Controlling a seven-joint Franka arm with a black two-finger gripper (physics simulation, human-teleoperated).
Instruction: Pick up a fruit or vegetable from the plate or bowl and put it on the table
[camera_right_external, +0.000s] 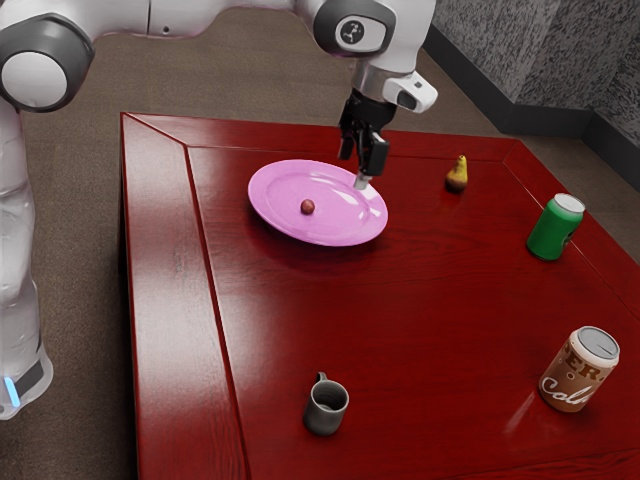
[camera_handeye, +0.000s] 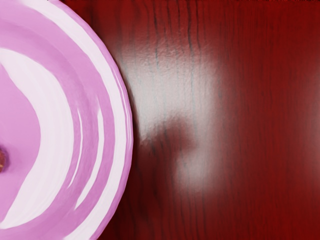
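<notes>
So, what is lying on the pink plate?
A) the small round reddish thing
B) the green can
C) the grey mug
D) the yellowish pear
A: the small round reddish thing lies on the pink plate, while the pear, green can and grey mug are on the red table.

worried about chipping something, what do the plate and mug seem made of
The pink plate looks like glazed ceramic, glossy with bright white reflections, though shiny plastic is possible. The gray mug could be metal or glazed ceramic; its surface shows a soft sheen.
</notes>
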